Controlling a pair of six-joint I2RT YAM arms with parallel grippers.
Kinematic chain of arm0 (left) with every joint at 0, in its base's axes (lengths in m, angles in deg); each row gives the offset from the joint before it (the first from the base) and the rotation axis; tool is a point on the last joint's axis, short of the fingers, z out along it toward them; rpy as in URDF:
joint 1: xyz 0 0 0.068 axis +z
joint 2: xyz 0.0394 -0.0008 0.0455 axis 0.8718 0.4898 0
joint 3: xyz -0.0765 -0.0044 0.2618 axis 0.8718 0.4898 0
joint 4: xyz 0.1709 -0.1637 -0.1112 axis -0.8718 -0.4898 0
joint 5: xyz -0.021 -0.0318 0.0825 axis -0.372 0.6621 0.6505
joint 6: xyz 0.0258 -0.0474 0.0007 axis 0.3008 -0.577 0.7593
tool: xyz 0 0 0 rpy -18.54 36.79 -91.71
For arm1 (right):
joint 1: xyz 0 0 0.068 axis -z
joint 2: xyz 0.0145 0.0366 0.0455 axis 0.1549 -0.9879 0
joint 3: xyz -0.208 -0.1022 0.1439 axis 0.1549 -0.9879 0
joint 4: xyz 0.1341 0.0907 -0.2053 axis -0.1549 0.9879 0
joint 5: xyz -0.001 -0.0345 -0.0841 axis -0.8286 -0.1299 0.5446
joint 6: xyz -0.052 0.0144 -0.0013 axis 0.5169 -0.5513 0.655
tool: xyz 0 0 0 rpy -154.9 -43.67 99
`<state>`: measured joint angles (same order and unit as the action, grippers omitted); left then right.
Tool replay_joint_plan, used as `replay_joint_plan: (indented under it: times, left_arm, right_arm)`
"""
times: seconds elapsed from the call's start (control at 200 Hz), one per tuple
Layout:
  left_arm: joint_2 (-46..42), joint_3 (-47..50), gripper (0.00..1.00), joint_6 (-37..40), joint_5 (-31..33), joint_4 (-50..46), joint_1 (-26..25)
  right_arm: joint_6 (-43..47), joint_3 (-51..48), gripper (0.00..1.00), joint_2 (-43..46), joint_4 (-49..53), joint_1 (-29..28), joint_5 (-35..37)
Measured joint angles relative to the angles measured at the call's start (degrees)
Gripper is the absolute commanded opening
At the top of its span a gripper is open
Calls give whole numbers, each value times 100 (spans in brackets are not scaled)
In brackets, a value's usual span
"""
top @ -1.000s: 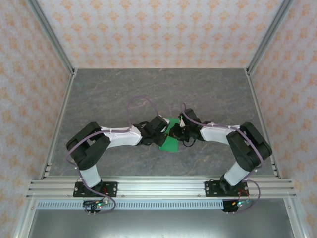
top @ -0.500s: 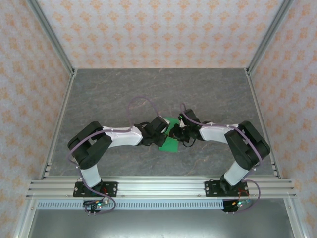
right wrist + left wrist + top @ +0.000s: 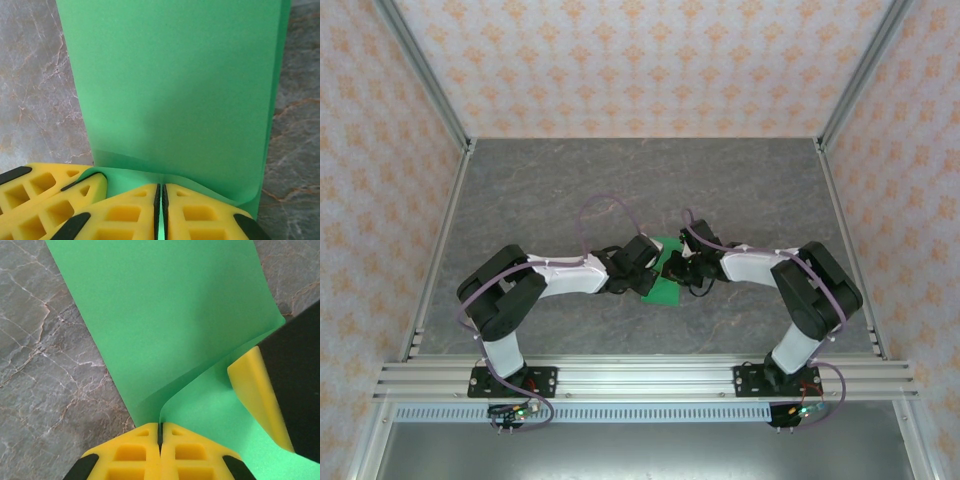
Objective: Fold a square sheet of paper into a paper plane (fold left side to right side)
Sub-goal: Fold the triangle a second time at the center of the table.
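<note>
The square sheet of paper (image 3: pixel 665 290), bright green, lies on the grey table between both arms, with one edge lifted and curled over the flat part (image 3: pixel 165 315). My left gripper (image 3: pixel 160 426) is shut on the raised paper edge. My right gripper (image 3: pixel 161 189) is slightly open, with a sliver of green paper between its pads. In the top view the left gripper (image 3: pixel 652 265) and right gripper (image 3: pixel 678 266) meet over the sheet, almost touching. The right gripper's yellow finger (image 3: pixel 255 395) shows in the left wrist view. A paper plane is out of view; the paper (image 3: pixel 175 85) is a partly folded sheet.
The grey marbled table (image 3: pixel 570 190) is boxed in by patterned walls and aluminium posts (image 3: pixel 425 70). A metal rail (image 3: pixel 640 378) runs along the near edge with both arm bases on it. Purple cables (image 3: pixel 605 205) loop above the wrists.
The right arm's elbow has edged slightly to the left. The sheet and both grippers stay where they were.
</note>
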<state>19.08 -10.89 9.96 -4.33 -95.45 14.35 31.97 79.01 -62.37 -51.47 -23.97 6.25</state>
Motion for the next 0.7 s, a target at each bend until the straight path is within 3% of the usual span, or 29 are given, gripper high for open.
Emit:
replay_joint_plan:
  times: [0.185, 0.485, 0.701]
  left_arm:
    - [0, 0, 0, -2, -22, 11, -2]
    - [-667, 0, 22, -28, 57, -203, 0]
    - [-1362, -2, 21, -68, 52, -382, 0]
  right_arm:
    - [20, 24, 14, -9, 85, 0, 22]
    - [44, 142, 14, -118, 195, 2, -20]
    - [61, 160, 14, -122, 234, 2, -20]
